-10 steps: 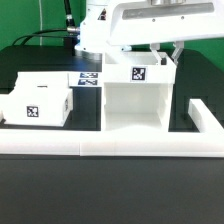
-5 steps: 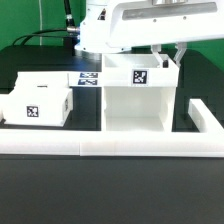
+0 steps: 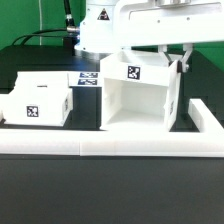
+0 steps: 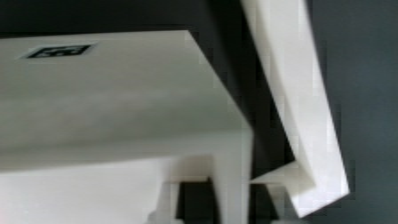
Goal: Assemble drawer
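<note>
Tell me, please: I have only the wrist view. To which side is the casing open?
Observer: The casing has its open side toward the long rail at the front of the exterior view.
Operator: Is a tray somewhere near?
Observer: One small tray stands on the exterior view's left of the casing, apart from it.
Operator: And what lies behind this tray?
Observer: The marker board, lying flat.

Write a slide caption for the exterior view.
Panda gripper clamps a wall of the turned drawer casing, on the exterior view's right; small tray sits at the left.
</note>
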Controlling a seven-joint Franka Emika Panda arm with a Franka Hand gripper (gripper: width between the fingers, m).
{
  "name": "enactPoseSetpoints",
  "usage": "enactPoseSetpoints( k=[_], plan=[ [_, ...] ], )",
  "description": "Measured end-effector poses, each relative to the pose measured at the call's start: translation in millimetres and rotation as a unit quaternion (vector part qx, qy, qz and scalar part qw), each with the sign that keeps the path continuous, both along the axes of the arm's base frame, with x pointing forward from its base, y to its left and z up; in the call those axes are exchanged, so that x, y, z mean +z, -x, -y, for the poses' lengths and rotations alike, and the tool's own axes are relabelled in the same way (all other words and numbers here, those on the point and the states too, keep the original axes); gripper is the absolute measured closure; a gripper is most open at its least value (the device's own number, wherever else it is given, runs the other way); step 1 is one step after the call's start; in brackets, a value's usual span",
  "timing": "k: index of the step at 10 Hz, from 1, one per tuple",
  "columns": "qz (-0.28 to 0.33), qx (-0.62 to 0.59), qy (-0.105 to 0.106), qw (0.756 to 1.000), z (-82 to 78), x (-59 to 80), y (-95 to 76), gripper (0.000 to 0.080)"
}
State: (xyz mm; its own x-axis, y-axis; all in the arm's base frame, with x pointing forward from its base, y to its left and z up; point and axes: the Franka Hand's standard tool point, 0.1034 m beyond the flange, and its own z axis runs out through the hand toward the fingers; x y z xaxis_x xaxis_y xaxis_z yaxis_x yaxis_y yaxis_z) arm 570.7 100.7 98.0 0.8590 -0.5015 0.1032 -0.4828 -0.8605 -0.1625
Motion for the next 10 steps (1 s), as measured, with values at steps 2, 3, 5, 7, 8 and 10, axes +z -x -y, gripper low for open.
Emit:
enactPoseSetpoints(
  k=[2,3,5,7,8,10],
  plan=[
    [0.004,-0.057,-0.006,0.998,1.4,1.7,-4.4,0.0754],
    [0.008,-0.070,-0.011,0.997,4.2,2.8,-7.0,0.0754],
    [0.008,-0.108,-0.022,0.994,2.5,5.4,-8.0,0.0754],
    [0.014,-0.198,-0.049,0.979,10.9,7.9,-10.3,0.0754],
    [0.012,-0.248,-0.062,0.967,14.0,8.2,-10.1,0.0754],
    [0.010,-0.344,-0.087,0.935,13.1,6.5,-12.7,0.0748]
  ],
)
